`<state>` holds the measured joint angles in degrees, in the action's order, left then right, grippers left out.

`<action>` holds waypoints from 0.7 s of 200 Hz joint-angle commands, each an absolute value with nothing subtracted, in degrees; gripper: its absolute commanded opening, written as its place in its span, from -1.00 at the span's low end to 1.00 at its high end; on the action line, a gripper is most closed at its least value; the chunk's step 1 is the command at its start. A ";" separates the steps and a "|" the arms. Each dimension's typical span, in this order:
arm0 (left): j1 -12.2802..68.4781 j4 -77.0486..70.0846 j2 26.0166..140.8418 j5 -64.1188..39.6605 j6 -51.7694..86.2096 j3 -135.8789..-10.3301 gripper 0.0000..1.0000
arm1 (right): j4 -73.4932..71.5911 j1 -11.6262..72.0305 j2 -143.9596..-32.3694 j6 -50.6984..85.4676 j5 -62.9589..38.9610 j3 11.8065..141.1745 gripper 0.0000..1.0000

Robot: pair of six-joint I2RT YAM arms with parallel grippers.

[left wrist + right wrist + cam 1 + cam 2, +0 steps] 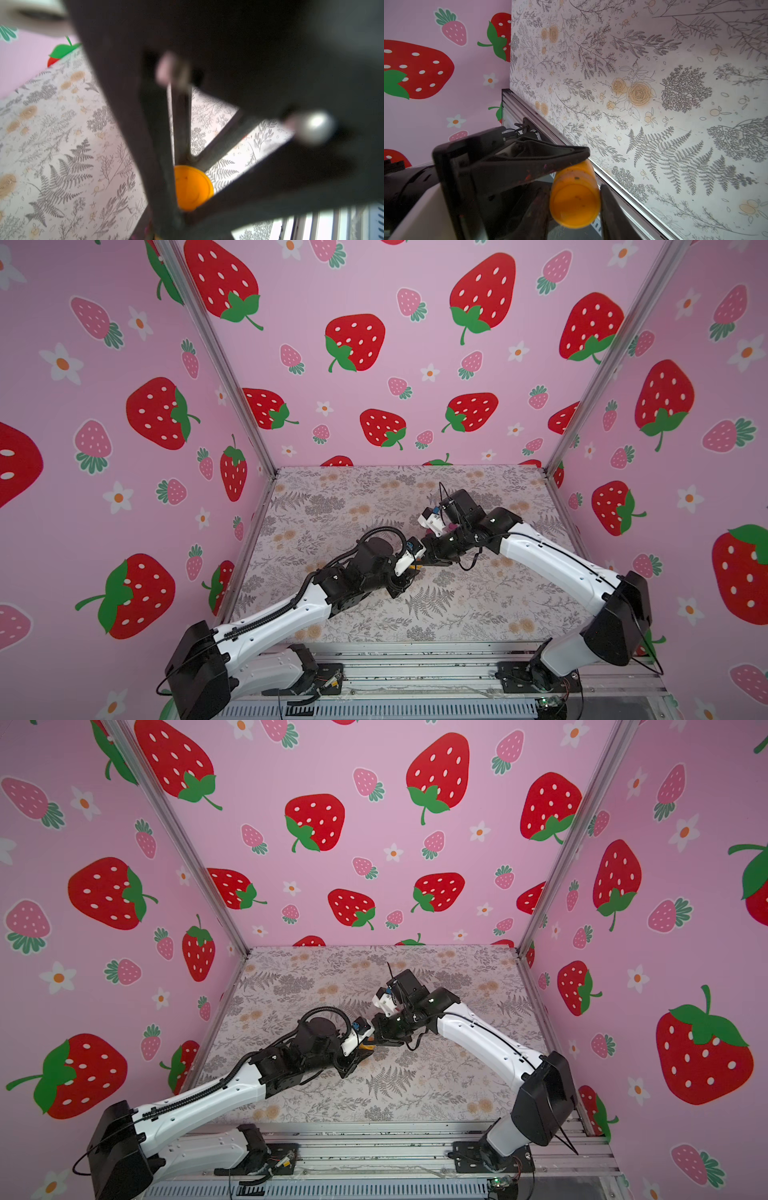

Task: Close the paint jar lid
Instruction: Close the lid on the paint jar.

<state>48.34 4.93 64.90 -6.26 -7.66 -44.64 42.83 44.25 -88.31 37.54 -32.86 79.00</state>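
Item: paint jar (575,197), small, round, orange, lying on its side with one flat circular face turned to the right wrist camera; held over the middle part of the surface (332,506), at the spot where the two arms meet; in both top views it shows only as a sliver of orange between the black tips. Left end effector (414,571): pinching the paint jar; in the right wrist view one of its black fingers (550,160), flecked with paint, presses on the curved side of the jar, its partner hidden behind the jar. Right end effector (428,556): reaches in from the opposite side, tip to tip with the left; it is partly open; a dark finger (610,214) stands just beside the paint jar, contact unclear. Left wrist view: blurred dark parts fill most of it, with the jar's round orange face low between them. Surface: pale, printed with grey ferns and tan roses. Walls (374,302): pink, with red and pink strawberries and white flowers, on three sides. Aluminium rail (415,659): along the near edge, carrying both arm bases. Left arm (282,614) and right arm (552,564): white shells, black joints, both bent in toward the centre
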 commanded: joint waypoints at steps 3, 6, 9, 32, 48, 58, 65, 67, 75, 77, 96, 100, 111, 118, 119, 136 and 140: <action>49.34 -16.63 60.99 -9.54 -9.00 -47.11 -1.00 | 46.86 47.84 -88.80 38.86 -36.42 80.56 -0.02; 49.39 -16.55 60.74 -9.70 -8.85 -46.78 -1.00 | 47.29 47.77 -88.66 38.73 -36.20 80.78 0.01; 49.36 -16.44 60.56 -9.83 -8.63 -46.44 -1.00 | 47.81 47.62 -88.51 38.48 -35.95 81.10 0.02; 49.39 -17.18 59.54 -10.05 -6.33 -43.62 -1.00 | 51.01 46.32 -86.75 36.88 -34.51 83.32 0.21; 49.32 -18.88 59.52 -10.69 -4.29 -41.66 -1.00 | 52.63 45.08 -85.30 36.03 -34.01 84.60 0.31; 49.39 -19.61 59.80 -10.99 -3.29 -40.95 -1.00 | 53.42 44.36 -84.38 35.48 -34.09 85.31 0.37; 49.38 -20.27 60.03 -11.23 -2.55 -40.51 -1.00 | 54.00 43.86 -83.84 34.98 -34.22 85.75 0.40; 49.39 -20.43 60.09 -11.49 -2.37 -40.41 -1.00 | 54.22 43.66 -83.67 34.74 -34.26 85.88 0.41; 49.42 -20.95 60.44 -11.96 -1.83 -40.10 -1.00 | 55.46 43.06 -83.33 33.95 -34.20 86.55 0.43; 49.47 -21.06 60.55 -12.02 -1.67 -40.08 -1.00 | 55.74 42.89 -83.19 33.82 -34.15 86.74 0.43; 49.53 -22.28 61.32 -12.64 -0.57 -39.49 -1.00 | 57.04 41.09 -81.71 32.59 -34.54 87.46 0.51; 49.49 -22.48 61.47 -12.77 -0.39 -39.38 -1.00 | 57.04 40.62 -81.24 32.53 -34.81 87.45 0.52; 49.48 -22.97 61.90 -13.05 0.04 -39.19 -1.00 | 57.04 39.39 -80.01 31.80 -35.51 87.45 0.58; 49.48 -23.51 62.17 -13.30 0.39 -39.04 -1.00 | 57.26 38.68 -79.26 31.13 -35.84 87.52 0.61; 49.48 -23.57 62.20 -13.33 0.46 -39.03 -1.00 | 57.32 38.55 -79.18 31.03 -35.85 87.53 0.61; 49.48 -24.45 62.79 -13.78 1.16 -38.89 -1.00 | 58.49 37.06 -77.69 28.84 -36.91 88.04 0.67; 49.44 -24.64 62.90 -13.94 1.27 -38.93 -1.00 | 58.80 36.71 -77.42 28.21 -37.30 88.14 0.68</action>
<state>49.52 -19.81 62.35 -12.14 -0.51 -39.59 55.16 38.46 -80.03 32.62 -34.50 86.17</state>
